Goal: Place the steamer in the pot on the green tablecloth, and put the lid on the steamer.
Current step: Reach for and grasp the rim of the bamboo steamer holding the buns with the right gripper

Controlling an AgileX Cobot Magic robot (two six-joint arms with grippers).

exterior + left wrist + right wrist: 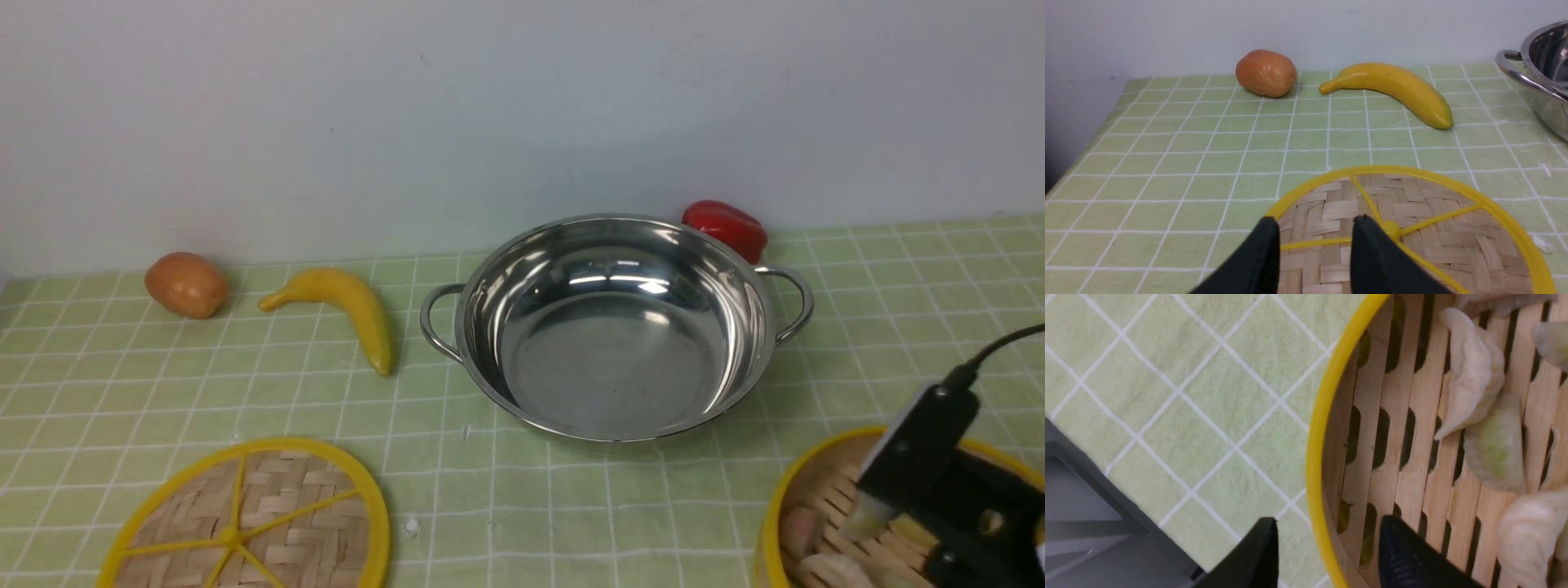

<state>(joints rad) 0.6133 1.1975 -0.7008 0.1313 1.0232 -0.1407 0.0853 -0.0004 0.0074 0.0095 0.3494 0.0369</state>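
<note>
Straddling the yellow rim of the steamer [829, 490], the right gripper [1327, 522] stands with its fingers parted.

The green tablecloth [163, 384] spreads under everything; the pot [612, 359] sits upright on it at centre back, loop handles out to either side; the steamer rests on the cloth at the near right, well apart from the pot; the lid [245, 523] lies flat at the near left, spokes up; the right gripper has one finger outside the steamer's wall and one inside over the slats, clasping nothing; the left gripper [1314, 224] hovers short of the lid, jaws apart, holding nothing; a banana [343, 306] lies left of the pot; a red pepper [727, 229] sits behind it; a potato [186, 284] lies far left; dumplings [1474, 388] rest on the slats.
</note>
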